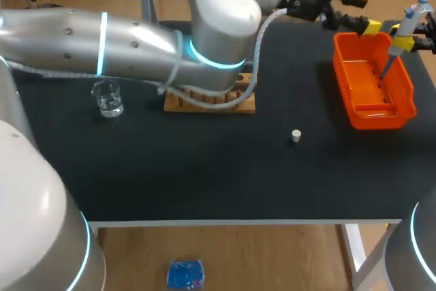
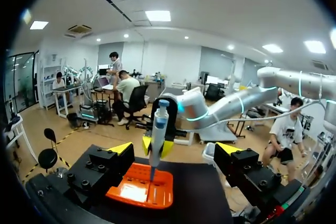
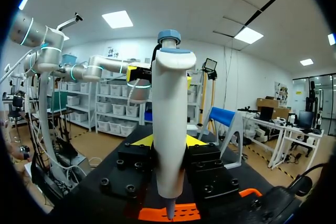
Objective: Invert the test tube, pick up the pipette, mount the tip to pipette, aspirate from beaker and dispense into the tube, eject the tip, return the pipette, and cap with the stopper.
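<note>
My right gripper (image 1: 407, 41) is shut on the white pipette (image 1: 411, 22) with a blue cap and holds it upright over the orange bin (image 1: 402, 93), thin end pointing down into it. In the right wrist view the pipette (image 3: 170, 124) fills the gap between the yellow tips of that gripper (image 3: 169, 142). My left gripper (image 2: 175, 150) stands wide open, holding nothing, just short of the pipette (image 2: 158, 135). It hovers by the bin's far left corner (image 1: 349, 13). A glass beaker (image 1: 107, 98) stands at the left. A small white stopper (image 1: 296, 135) lies mid-table.
A wooden rack (image 1: 235, 105) sits behind the table's middle, mostly hidden under my left arm, which crosses the table from the left. The orange bin (image 2: 163, 195) lies below and ahead of the left gripper. Black tabletop shows along the front edge.
</note>
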Controlling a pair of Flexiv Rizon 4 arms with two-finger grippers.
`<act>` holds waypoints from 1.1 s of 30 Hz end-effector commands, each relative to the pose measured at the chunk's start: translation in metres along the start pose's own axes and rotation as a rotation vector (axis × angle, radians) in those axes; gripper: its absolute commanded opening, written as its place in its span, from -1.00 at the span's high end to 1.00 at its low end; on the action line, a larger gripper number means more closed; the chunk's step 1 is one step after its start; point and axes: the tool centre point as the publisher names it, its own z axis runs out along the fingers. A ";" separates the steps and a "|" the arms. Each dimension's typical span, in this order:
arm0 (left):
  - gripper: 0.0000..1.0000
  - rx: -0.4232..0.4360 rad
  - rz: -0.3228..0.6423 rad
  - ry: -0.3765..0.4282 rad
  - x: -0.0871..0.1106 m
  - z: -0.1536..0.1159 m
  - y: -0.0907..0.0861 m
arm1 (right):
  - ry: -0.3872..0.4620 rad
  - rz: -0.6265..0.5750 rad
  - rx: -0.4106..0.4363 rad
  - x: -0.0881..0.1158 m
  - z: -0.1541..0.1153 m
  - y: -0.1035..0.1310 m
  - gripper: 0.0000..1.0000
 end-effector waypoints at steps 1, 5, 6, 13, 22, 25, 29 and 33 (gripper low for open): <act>-1.00 0.013 -0.014 -0.073 0.029 -0.021 0.015 | -0.001 0.000 0.003 0.000 0.000 0.001 1.00; -1.00 0.033 -0.020 -0.104 0.044 -0.027 0.030 | -0.001 0.000 0.003 0.000 0.000 0.001 1.00; -1.00 0.037 -0.017 -0.106 0.047 -0.028 0.033 | -0.001 0.000 0.003 0.000 0.000 0.001 1.00; -1.00 0.086 -0.020 -0.118 0.057 -0.034 0.060 | -0.001 0.000 0.003 0.000 0.000 0.001 1.00; -1.00 0.168 -0.009 -0.106 0.070 -0.045 0.088 | -0.001 0.000 0.003 0.000 0.000 0.001 1.00; -1.00 0.203 -0.003 -0.115 0.077 -0.052 0.096 | -0.001 0.000 0.003 0.000 0.000 0.001 1.00; -1.00 0.235 -0.017 -0.126 0.086 -0.063 0.107 | -0.001 0.000 0.003 0.000 0.000 0.001 1.00; -1.00 0.240 -0.060 -0.137 0.093 -0.071 0.111 | -0.001 0.000 0.003 0.000 0.000 0.001 1.00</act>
